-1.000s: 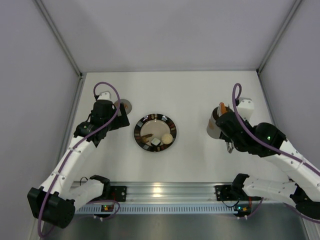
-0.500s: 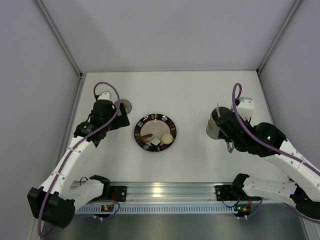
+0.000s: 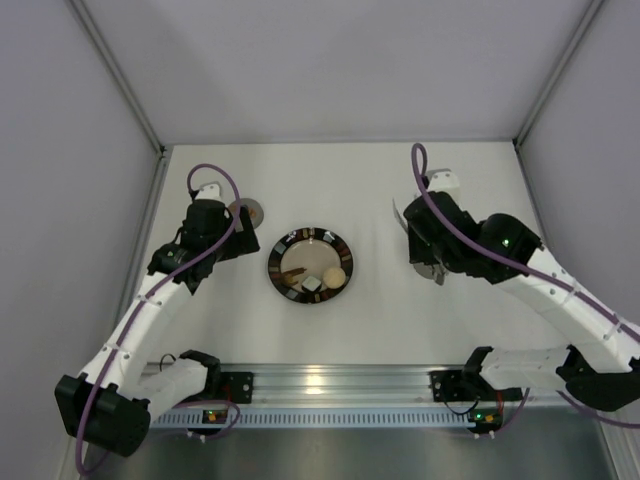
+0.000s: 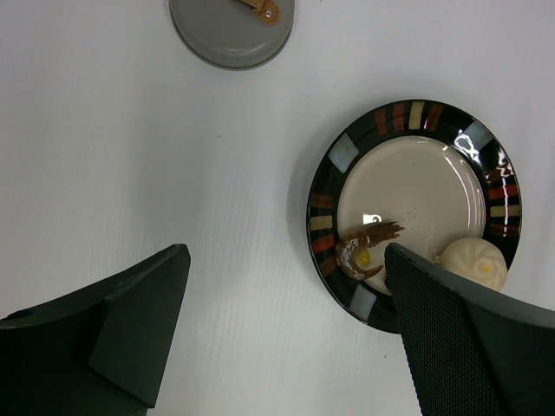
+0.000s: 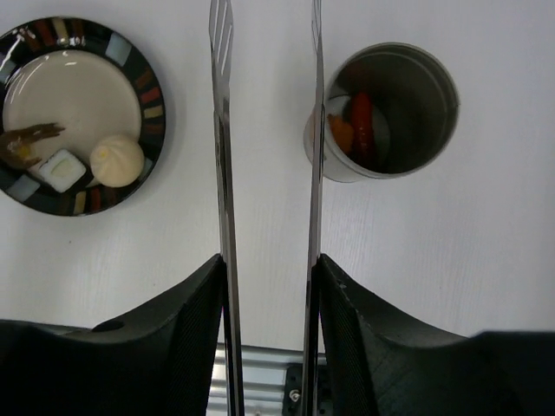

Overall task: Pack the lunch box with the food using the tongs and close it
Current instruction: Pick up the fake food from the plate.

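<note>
Right wrist view showed your right pincer (image 5: 269,286) pinching the tongs (image 5: 223,173) from outside, one slim arm against each finger, with nothing between the arms. The lunch box (image 5: 438,104) stood open and upright on the table (image 5: 486,260), just beside the right-hand tong arm, which crossed over its wall in that view. A red piece (image 5: 361,117) and an orange piece (image 5: 340,134) already lay inside it. On the plate (image 5: 149,95) you had a cream-white bun (image 5: 117,160), a white-and-black piece (image 5: 59,170) and a brown piece (image 5: 26,139) left to move.

Your left pincer (image 4: 286,260) hung spread wide and holding nothing, over bare table between the plate and the grey lid (image 4: 221,39), which lay flat and well apart from the lunch box.

I judged the nearest risk to be that tong arm by the lunch box. A sideways swing away from the plate could have clipped the rim and tipped the tall tin, spilling what you had packed. The bun looked round and smooth, so the narrow tips might have squeezed it out and sent it rolling off the plate. The brown piece sat partly on the plate's rim and looked thin, so a steep approach might have pushed it over the edge. The tongs were held only by the squeeze of the fingers, and easing too far to open them could have let them slide or twist.
</note>
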